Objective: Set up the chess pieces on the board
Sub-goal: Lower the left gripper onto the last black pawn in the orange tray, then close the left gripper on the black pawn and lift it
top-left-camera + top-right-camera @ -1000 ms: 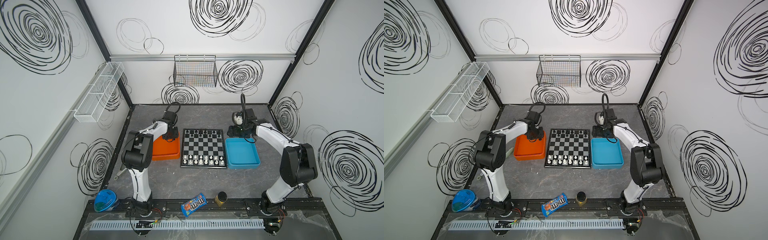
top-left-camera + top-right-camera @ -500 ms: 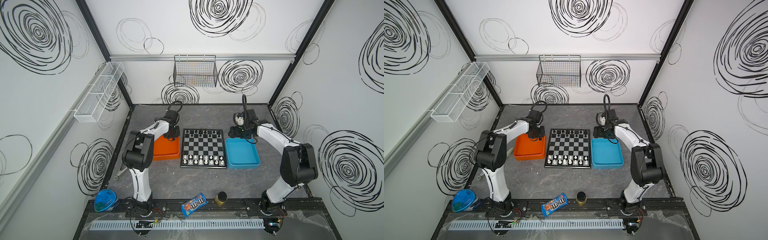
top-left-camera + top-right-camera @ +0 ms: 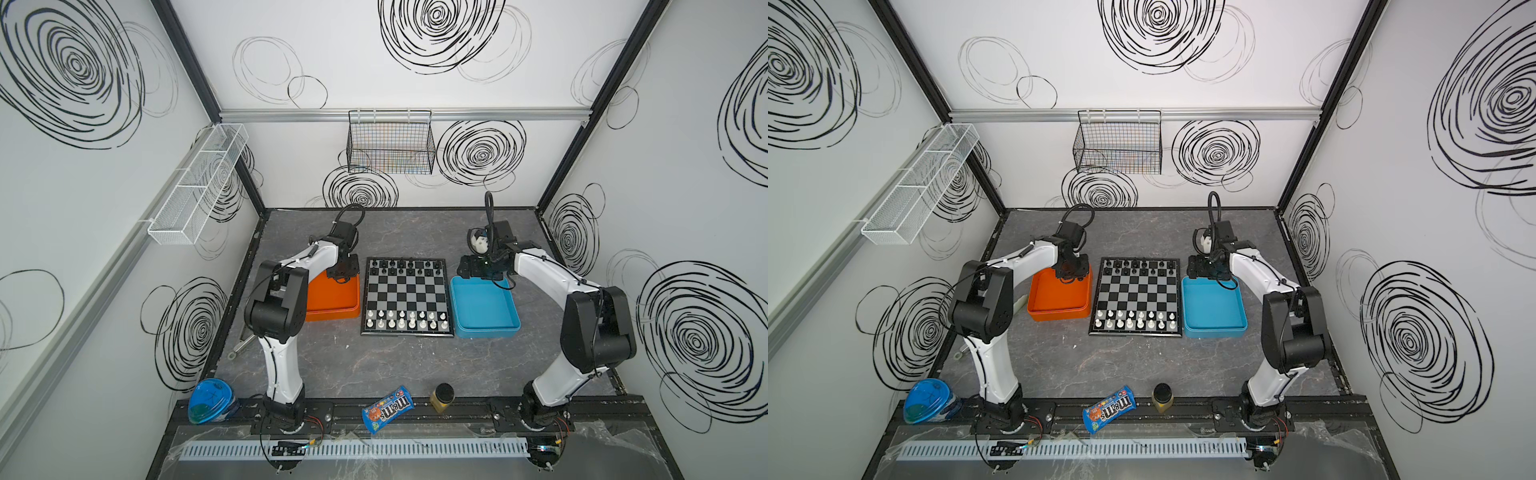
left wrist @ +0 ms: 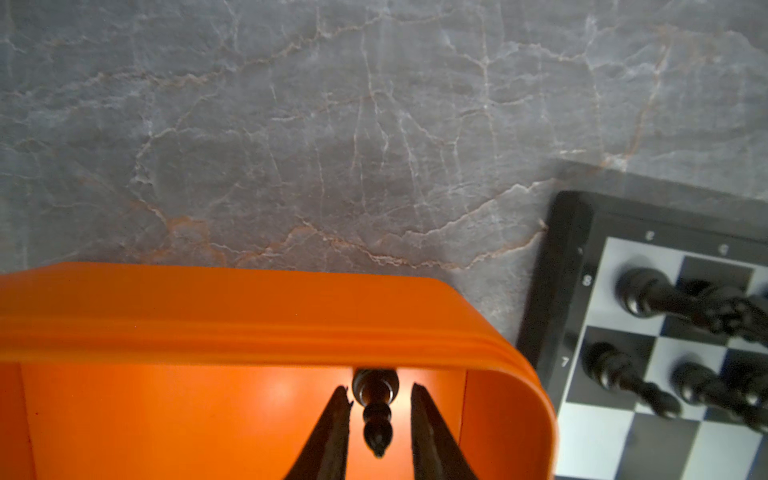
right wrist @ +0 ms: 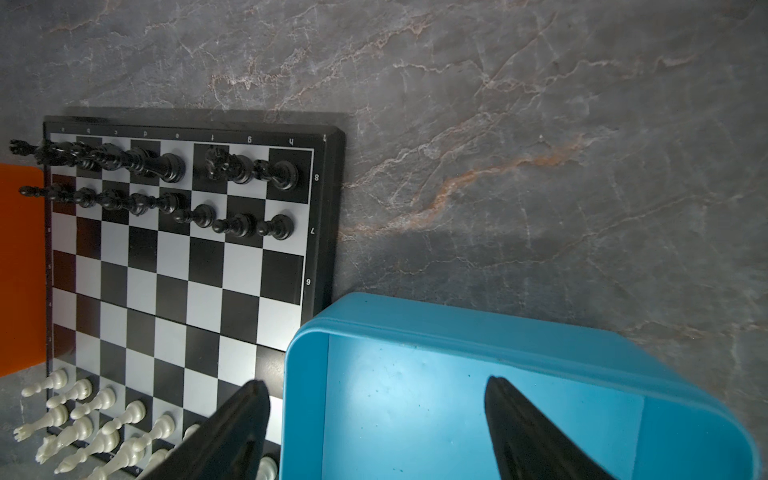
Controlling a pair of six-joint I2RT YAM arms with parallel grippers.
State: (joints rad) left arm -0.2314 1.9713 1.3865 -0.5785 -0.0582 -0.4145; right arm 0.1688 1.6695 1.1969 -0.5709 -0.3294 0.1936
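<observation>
The board [image 3: 405,295] [image 3: 1136,297] lies between two trays. Black chess pieces [image 3: 405,266] fill its two far rows, with one square of the farthest row bare. White chess pieces [image 3: 405,322] stand in the two near rows. My left gripper [image 3: 343,272] [image 4: 379,388] reaches down into the far corner of the orange tray [image 4: 249,316]. A black piece [image 4: 376,415] lies there between its narrowly open jaws, with a thin gap on each side. My right gripper [image 3: 473,270] [image 5: 374,384] hangs wide open and empty over the far corner of the blue tray [image 5: 457,328].
The blue tray's visible floor is bare. At the table's near edge lie a candy bag [image 3: 387,409], a small black-lidded jar [image 3: 442,397] and a blue bowl [image 3: 210,401]. A wire basket [image 3: 390,143] hangs on the back wall, a white mesh shelf [image 3: 199,187] on the left wall.
The left jaws have drawn closer together around the black piece. The right gripper has edged slightly to the right and stayed wide open.
</observation>
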